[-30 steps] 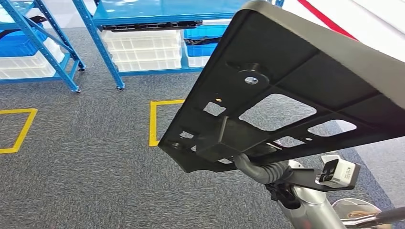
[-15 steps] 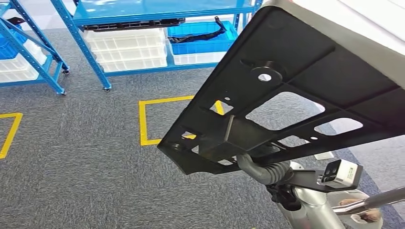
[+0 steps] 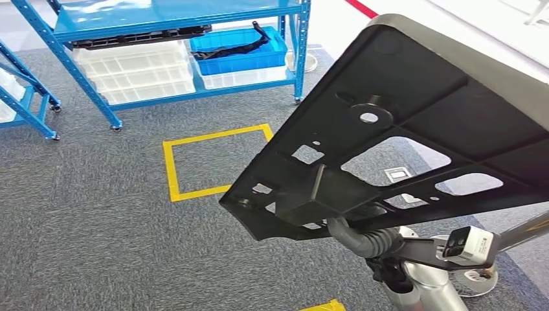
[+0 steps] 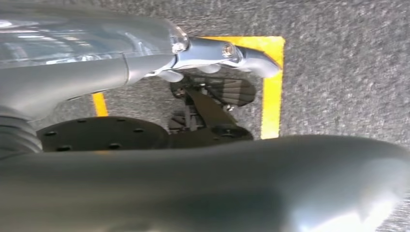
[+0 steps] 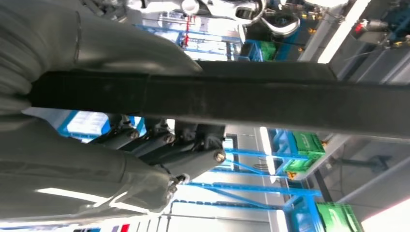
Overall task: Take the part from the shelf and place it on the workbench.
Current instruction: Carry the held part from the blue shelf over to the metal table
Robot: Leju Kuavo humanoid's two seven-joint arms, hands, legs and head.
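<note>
Black part [image 3: 414, 123] tilted, gripped from beneath in right robot hand [image 5: 159, 145].

The big black part [image 3: 414, 129] fills the head view from twelve round to four o'clock, tilted, blocking everything behind it except through its cutouts. Up at eleven, the blue shelf [image 3: 175, 19] stands loaded with white bins [image 3: 139, 71] and a blue bin [image 3: 243, 48], no way through. Open carpet [image 3: 97, 227] spreads from seven to ten, around the yellow floor square [image 3: 169, 168].
</note>
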